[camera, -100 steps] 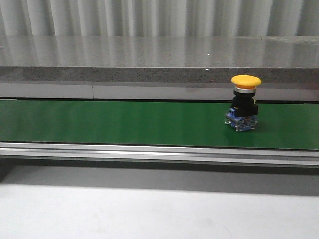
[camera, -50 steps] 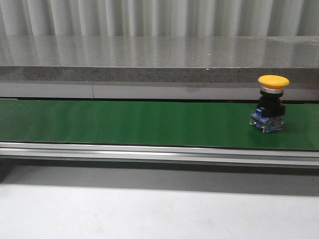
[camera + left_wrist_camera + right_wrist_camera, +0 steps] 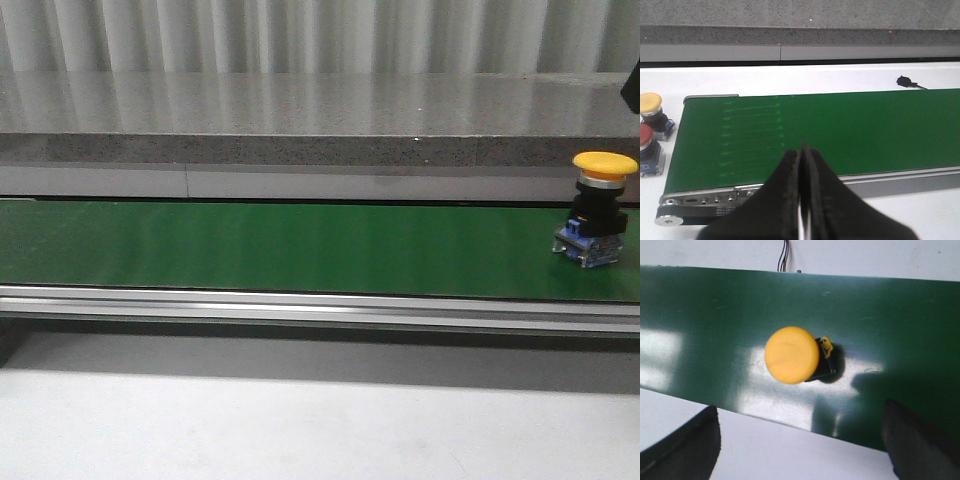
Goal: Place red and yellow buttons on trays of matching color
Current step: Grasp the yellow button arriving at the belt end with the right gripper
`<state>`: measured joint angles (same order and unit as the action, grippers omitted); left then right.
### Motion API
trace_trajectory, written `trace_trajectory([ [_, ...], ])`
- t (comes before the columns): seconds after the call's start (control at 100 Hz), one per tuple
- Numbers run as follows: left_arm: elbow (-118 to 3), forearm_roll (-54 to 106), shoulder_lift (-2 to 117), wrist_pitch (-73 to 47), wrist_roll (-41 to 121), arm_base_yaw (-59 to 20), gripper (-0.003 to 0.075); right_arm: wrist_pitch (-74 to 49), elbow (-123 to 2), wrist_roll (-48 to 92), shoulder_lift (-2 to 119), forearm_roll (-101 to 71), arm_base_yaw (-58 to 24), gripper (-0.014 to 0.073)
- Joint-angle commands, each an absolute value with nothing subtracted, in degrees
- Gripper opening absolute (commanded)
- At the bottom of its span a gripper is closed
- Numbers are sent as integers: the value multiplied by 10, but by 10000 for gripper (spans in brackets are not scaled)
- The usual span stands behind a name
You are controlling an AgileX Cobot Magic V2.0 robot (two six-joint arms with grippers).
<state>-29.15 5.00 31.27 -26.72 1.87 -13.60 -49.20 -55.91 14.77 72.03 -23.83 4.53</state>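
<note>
The yellow button (image 3: 603, 207) has ridden further right along the green belt (image 3: 280, 248) and stands upright, cap up, directly below the right hand (image 3: 800, 450), whose fingers are spread wide. The left hand (image 3: 802, 200) is pressed together over the belt's other end.

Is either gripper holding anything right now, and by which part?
Nothing is held: left gripper is shut and empty, right gripper is open above the yellow button.

a yellow button (image 3: 602, 208) stands upright on the green belt (image 3: 280, 248), apparently near its right end.
</note>
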Motion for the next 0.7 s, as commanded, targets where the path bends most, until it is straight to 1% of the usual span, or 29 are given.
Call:
trace_trajectory([
  [0.0,-307,56,314,-226,18,-142,-20,-455,-572,163,730,-248,44,647],
  [0.24,-307,56,314,-226,18,-142,-20,-428,-572,181,792,-248,44,647],
  [0.31,-307,56,314,-226,18,-142,-20,-412,-572,182,802,-246,44,624],
  [0.36,-307,56,314,-226,18,-142,-20,-401,-572,182,807,-243,44,570],
  [0.41,-307,56,314,-226,18,-142,-20,-397,-572,182,810,-243,44,489],
  [0.48,-307,56,314,-226,18,-142,-20,-398,-572,182,811,-243,44,332],
  [0.55,-307,56,314,-226,18,-142,-20,-396,-572,182,811,-243,44,211],
  [0.62,-307,56,314,-226,18,-142,-20,-390,-572,182,811,-240,44,144],
  [0.69,-307,56,314,-226,18,-142,-20,-386,-572,182,806,-239,44,131],
])
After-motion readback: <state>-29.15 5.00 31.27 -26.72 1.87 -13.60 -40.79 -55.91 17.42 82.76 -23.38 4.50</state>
